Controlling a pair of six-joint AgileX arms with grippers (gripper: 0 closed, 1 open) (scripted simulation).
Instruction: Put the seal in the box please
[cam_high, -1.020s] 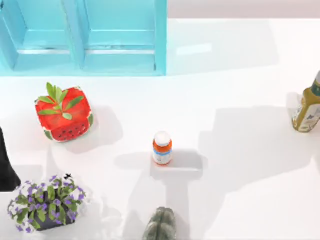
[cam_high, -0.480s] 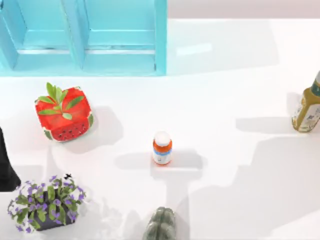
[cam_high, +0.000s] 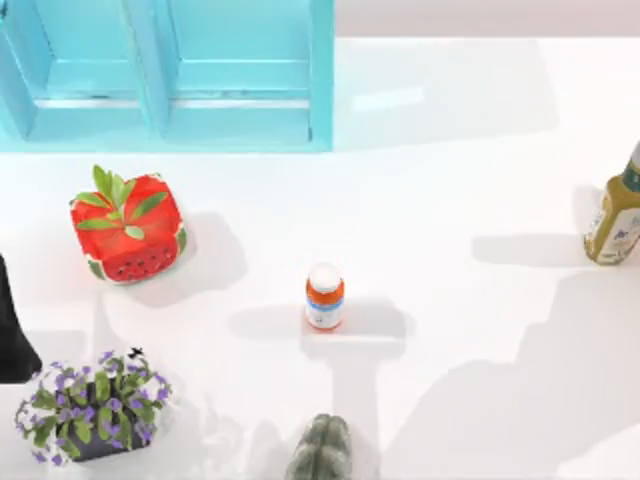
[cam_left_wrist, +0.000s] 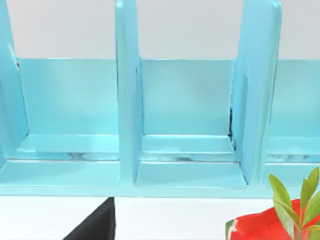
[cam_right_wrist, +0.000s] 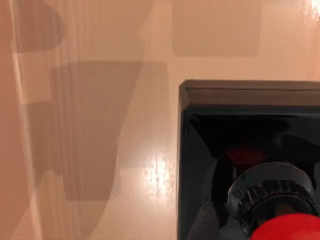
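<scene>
In the right wrist view the seal (cam_right_wrist: 286, 228) hangs close to the camera, with its glossy red knob and a grey ribbed collar showing. My right gripper (cam_right_wrist: 260, 212) is shut on it. Directly beneath is the box (cam_right_wrist: 240, 93), dark with an open top, standing on a tan surface. The seal sits over the box's opening, above its dark inside. My left arm (cam_high: 14, 335) stays parked at the table's left edge.
On the table are an orange-and-white pill bottle (cam_high: 324, 296) in the middle, a red watermelon pot (cam_high: 128, 232), a purple flower pot (cam_high: 92, 406), a cactus (cam_high: 320, 450) and an olive bottle (cam_high: 614, 222). A turquoise shelf (cam_high: 170, 80) stands at the back left.
The right arm's shadow has slid toward the table's lower right corner. The things on the table and the left arm have not moved.
</scene>
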